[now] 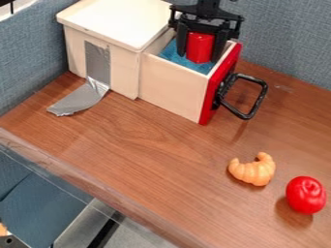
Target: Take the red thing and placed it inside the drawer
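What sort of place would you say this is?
Probably a robot test bench: a wooden tabletop with blue fabric partitions behind it, a drawer box patched with silver tape, and a toy croissant.

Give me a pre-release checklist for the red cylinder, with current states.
1. Drawer pulled out from its box: ok.
2. Red cylinder held between the two fingers of the gripper: ok.
3. Cylinder within the drawer opening, inside the red front: ok.
4. Cylinder's base resting on the blue drawer bottom: cannot tell, height above it is unclear.
5. Croissant and round red item away from the drawer and its handle: ok.
6. Gripper clear of the drawer for closing: not ok, it is down at the opening.
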Controlling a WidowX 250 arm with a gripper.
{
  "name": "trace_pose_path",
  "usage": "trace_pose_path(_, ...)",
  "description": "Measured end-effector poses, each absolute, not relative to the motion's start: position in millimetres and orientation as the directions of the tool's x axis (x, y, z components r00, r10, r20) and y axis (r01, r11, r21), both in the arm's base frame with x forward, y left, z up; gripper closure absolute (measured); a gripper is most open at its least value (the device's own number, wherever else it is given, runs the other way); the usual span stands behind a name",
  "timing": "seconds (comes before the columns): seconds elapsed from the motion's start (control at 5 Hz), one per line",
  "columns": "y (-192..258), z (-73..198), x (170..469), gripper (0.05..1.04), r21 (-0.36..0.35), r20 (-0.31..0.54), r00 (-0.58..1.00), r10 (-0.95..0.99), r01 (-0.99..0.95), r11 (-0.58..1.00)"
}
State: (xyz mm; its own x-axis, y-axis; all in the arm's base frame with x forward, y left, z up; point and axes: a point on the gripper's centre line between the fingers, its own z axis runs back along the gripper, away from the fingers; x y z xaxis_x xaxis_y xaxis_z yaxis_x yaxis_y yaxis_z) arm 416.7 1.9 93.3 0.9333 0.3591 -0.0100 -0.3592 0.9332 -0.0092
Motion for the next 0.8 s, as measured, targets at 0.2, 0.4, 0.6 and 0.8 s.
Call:
trace_pose_path(0.2,9,93,412,0.075,0.025,-0.025,0.932,0.36,-0.36,0.933)
trace_pose_path(0.4,8,86,409,0.079,0.048,-0.029,0.929,0.368,-0.367,0.929)
trace_pose_path(0.6,-1,86,404,0.085,0.057,-0.027,0.937,0.347,-0.346,0.937)
trace_pose_path(0.8,-6,99,394,0.084,0.053,0.006,0.938,0.348,-0.347,0.936)
